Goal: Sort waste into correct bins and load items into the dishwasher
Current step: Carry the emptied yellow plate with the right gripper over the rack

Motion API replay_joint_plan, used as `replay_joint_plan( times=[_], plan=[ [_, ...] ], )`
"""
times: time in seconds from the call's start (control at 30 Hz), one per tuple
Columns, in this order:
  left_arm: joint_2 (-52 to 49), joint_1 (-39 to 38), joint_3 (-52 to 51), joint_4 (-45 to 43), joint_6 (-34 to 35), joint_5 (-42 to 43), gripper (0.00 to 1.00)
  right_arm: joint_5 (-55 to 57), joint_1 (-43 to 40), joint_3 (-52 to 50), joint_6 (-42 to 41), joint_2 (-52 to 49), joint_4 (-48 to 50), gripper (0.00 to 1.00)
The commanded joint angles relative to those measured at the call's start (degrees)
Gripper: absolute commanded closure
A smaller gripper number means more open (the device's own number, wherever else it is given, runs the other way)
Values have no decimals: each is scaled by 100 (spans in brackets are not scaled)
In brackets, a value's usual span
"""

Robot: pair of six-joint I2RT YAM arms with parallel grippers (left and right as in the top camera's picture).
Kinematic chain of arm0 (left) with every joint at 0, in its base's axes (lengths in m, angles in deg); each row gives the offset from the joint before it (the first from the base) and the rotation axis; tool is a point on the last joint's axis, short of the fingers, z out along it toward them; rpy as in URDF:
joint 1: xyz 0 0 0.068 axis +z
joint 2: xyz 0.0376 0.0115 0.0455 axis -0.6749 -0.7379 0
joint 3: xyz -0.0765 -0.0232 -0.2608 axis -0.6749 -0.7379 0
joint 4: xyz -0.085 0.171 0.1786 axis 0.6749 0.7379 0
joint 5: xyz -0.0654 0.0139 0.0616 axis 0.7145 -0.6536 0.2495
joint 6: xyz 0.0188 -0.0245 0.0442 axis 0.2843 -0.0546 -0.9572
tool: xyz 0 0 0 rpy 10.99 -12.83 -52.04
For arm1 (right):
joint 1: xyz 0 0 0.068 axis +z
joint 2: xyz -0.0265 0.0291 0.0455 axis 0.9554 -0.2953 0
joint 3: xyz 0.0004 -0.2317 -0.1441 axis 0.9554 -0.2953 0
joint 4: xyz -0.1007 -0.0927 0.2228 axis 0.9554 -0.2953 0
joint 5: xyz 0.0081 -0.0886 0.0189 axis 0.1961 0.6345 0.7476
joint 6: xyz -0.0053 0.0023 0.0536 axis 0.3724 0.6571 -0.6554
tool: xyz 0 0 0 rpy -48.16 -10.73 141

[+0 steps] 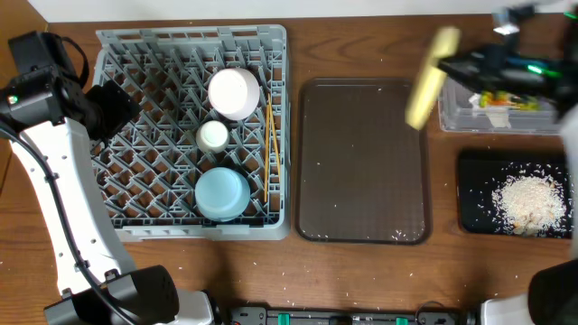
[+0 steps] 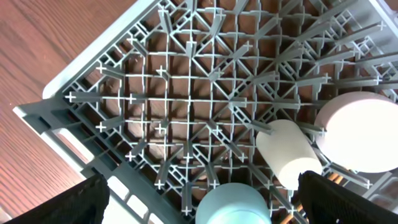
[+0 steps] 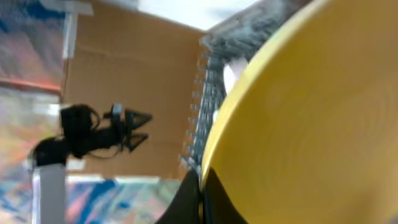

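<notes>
Plate (image 1: 432, 77) rigid, light, probably slick; right gripper (image 3: 202, 190) clamps its rim edge-on, disc hanging past the jaws; left gripper (image 2: 205, 199) gapes wide, empty

A robot lab: a white robot arm (image 1: 56, 194) at a wooden table (image 1: 361, 271) with dish rack (image 1: 190, 36) and tray (image 1: 361, 162).
</notes>
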Motion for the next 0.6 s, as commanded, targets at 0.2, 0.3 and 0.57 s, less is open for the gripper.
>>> replay_joint_plan(
  times=[0.2, 0.3, 0.57],
  plan=[
    [-15, 20, 46, 7, 50, -48, 2, 2133, 2393, 50, -2157, -232, 3189, 99],
    [-15, 20, 46, 7, 50, -48, 2, 2260, 2935, 50, -2159, -608, 3884, 99],
    [-15, 20, 46, 7, 50, -48, 2, 2260, 3342, 50, -2203, -1829, 4734, 99]
  ],
)
